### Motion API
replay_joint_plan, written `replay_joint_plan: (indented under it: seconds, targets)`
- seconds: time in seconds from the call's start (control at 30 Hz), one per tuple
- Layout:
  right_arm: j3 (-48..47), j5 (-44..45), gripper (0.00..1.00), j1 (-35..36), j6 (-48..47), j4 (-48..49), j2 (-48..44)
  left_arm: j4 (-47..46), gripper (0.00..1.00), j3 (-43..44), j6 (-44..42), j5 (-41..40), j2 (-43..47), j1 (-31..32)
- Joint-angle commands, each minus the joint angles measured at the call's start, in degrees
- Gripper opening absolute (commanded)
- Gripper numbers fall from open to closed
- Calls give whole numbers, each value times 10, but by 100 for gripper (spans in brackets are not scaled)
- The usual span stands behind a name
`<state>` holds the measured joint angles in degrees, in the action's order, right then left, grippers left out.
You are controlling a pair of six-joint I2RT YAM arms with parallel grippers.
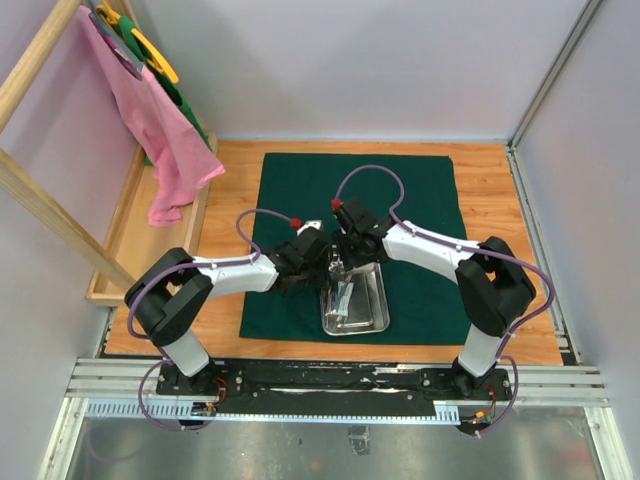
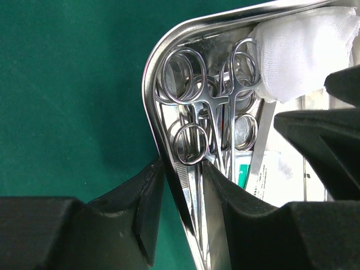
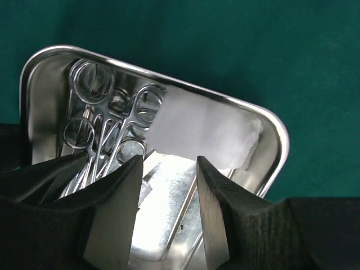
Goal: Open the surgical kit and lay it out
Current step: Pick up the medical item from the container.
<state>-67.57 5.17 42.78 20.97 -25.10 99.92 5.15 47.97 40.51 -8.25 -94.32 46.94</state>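
Steel, shiny and rectangular, the tray lies on the near half of the dark green cloth, which is spread flat on the wooden bench. Inside the tray, ring-handled forceps are heaped in one far corner. A white gauze wad sits beside them, and a small white packet lies on the floor.

The left tool points down over that corner. Its jaws straddle the tray's side wall, one finger outside over the cloth and one inside beside the forceps. Whether they pinch the wall I cannot tell. The right tool hangs over the tray's far end just short of the gauze, its jaws parted and grasping nothing.

Both arms fold at the elbow out to their own sides, forearms angling inward so the wrists nearly meet above the tray. At the bench's left edge a pink cloth hangs from a wooden frame.
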Motion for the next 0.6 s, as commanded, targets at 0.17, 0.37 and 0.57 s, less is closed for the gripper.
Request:
replay_joint_plan:
  seconds: [0.17, 0.37, 0.57]
  targets:
    - [-18, 28, 44, -34, -2, 0, 25, -12, 37, 47, -26, 14, -43, -3]
    - [-11, 23, 44, -45, -6, 3, 37, -17, 36, 41, -19, 33, -37, -1]
    - [1, 43, 45, -45, -3, -5, 48, -11, 42, 8, -6, 27, 6, -1]
